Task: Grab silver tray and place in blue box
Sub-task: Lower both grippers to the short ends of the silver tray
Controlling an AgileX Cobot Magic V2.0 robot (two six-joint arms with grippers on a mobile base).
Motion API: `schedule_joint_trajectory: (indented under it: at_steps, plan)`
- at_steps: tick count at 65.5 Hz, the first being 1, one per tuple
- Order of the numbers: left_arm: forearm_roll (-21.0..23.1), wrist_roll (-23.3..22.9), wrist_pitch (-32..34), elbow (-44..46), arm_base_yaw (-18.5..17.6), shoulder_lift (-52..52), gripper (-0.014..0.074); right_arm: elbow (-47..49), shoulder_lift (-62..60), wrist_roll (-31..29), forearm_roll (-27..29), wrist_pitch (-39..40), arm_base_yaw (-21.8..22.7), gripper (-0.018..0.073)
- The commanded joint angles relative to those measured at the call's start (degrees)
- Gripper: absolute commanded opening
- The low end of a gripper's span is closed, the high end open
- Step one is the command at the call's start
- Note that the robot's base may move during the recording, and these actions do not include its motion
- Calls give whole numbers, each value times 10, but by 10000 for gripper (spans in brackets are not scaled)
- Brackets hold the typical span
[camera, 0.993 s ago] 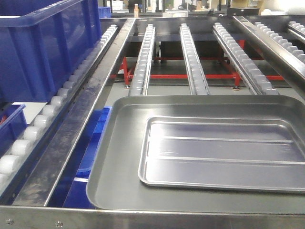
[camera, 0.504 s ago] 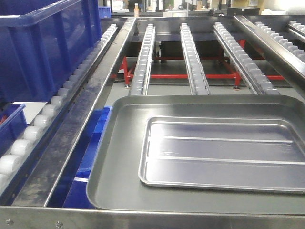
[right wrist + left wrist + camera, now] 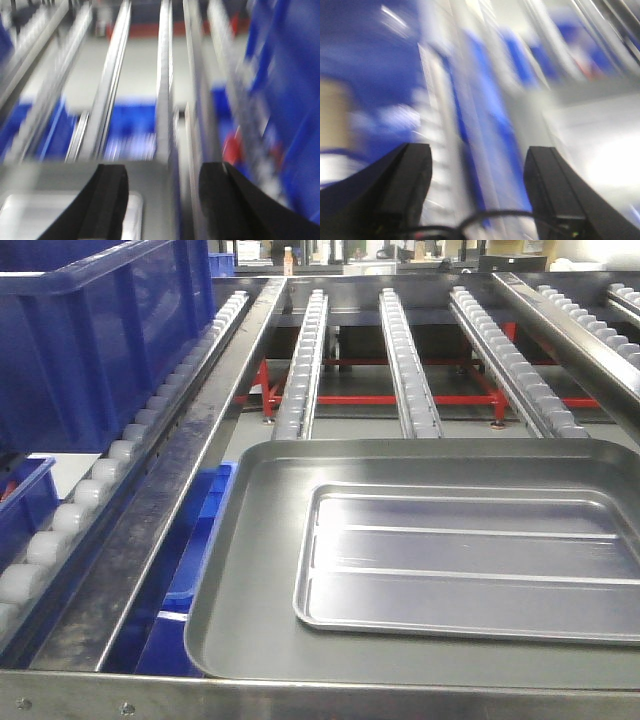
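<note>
Approach step: silver tray (image 3: 470, 560) not yet gripped, both grippers empty.
The silver tray lies flat inside the larger grey tray (image 3: 250, 570) at the near edge of the roller rack (image 3: 305, 360); the blue box (image 3: 90, 350) stands at the rack's left edge, well apart. Both wrist views are blurred, yet left gripper (image 3: 477, 160) and right gripper (image 3: 164, 172) each show jaws spread with nothing between. A sound grasp probably pinches only the shiny tray's raised rim, leaving the grey tray behind, and lifts it level.
</note>
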State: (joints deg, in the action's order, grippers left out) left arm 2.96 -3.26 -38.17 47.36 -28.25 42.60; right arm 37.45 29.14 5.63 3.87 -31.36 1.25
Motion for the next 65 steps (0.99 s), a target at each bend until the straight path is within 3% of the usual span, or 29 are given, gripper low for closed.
schedule_joint_trajectory:
  at_steps: [1, 12, 18, 23, 29, 35, 45, 65]
  plan:
    - [26, 1, 30, 43, -54, 62, 335, 25, 43, -1, 16, 9, -19, 451]
    - [26, 1, 31, 105, -182, 212, 334, 31, 131, -4, 19, -26, -85, 451]
    - [26, 0, 62, 134, -220, 281, 334, 31, 167, -11, 19, -15, -115, 446]
    - [57, -4, 66, 156, -225, 326, 334, 32, 193, -11, 21, -11, -128, 446]
    - [82, -41, 24, 195, -214, 376, 334, 41, 220, -11, 23, -27, -129, 446]
    - [51, -93, -33, 243, -206, 424, 334, 55, 251, -11, 23, -40, -129, 446]
    - [-47, -214, -69, 306, -210, 487, 334, 84, 323, -10, 23, -60, -129, 446]
    - [-98, -314, -60, 328, -211, 567, 334, 132, 467, 15, 9, -76, -129, 446]
